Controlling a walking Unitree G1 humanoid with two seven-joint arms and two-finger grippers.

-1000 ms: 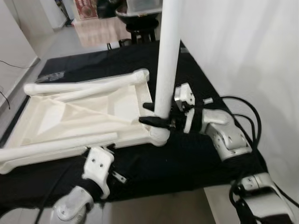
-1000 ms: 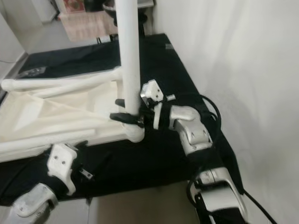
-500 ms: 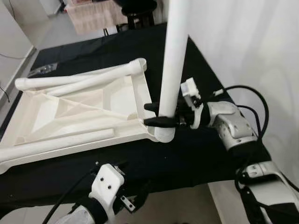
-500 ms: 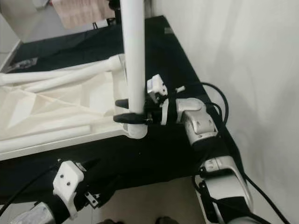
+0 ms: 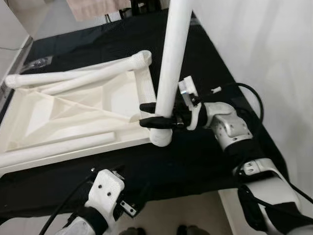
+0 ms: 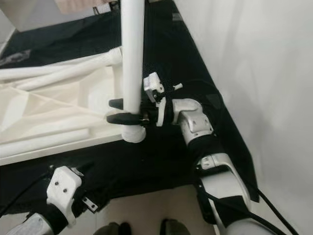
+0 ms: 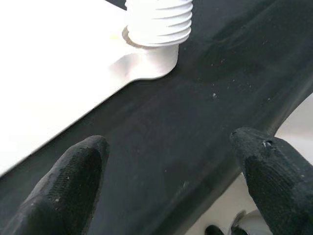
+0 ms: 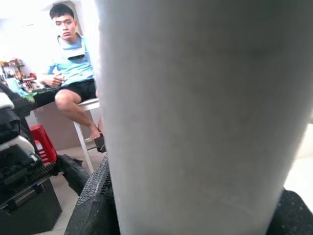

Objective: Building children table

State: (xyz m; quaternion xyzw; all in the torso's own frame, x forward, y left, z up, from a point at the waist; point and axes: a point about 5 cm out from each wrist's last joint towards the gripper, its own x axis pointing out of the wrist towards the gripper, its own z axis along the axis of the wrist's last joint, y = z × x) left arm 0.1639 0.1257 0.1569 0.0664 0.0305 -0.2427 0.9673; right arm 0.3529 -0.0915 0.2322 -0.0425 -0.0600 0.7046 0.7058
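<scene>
While the right gripper [image 5: 152, 115] stays clenched around an upright white leg [image 5: 168, 68] just above its foot, that leg is held over the near right corner socket of the upturned white top [image 5: 73, 110]. Three more legs [image 5: 63, 147] lie loose on the top. Black cloth [image 5: 195, 161] covers the tabletop, with bare cloth between the top and the near edge. A white wall [image 5: 264, 58] runs close along the right. Near that edge, the left gripper [image 7: 166, 181] hovers released over cloth. Beyond, a person [image 8: 73, 73] sits on a stool.
</scene>
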